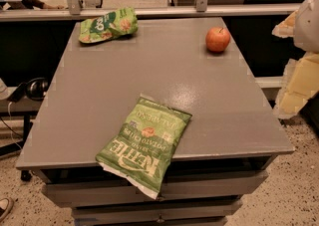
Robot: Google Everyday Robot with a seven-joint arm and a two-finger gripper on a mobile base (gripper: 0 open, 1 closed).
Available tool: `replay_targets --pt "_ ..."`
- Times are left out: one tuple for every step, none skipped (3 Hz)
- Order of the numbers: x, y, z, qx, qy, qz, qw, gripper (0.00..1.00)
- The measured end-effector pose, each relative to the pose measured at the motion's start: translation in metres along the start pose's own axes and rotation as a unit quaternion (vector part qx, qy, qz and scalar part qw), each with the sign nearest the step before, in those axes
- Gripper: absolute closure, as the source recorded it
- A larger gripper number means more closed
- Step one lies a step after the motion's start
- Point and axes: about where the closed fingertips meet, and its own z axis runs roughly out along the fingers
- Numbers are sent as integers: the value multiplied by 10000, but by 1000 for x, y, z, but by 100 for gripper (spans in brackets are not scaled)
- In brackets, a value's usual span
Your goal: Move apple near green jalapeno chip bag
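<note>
The red-orange apple [218, 39] stands at the far right of the grey table [164, 70]. The green jalapeno chip bag [143, 143] with white "KETTLE" lettering lies flat at the front edge, its lower end hanging over the rim. The apple and this bag are far apart, with bare tabletop between them. My gripper [295, 70] shows as pale, blurred shapes at the right edge of the view, beside the table, to the right of the apple and touching nothing.
A smaller, rounder green snack bag [108, 25] lies at the far left corner. A rail with posts [149, 11] runs behind the table. Headphones [35, 88] rest on a low bench at the left. Speckled floor surrounds the table.
</note>
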Motion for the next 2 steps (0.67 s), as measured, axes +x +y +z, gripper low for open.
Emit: replay_targets --pt "-2 -3 1 65 -44 -4 10000 0" --pt "-10 -26 21 200 -405 86 9989 0"
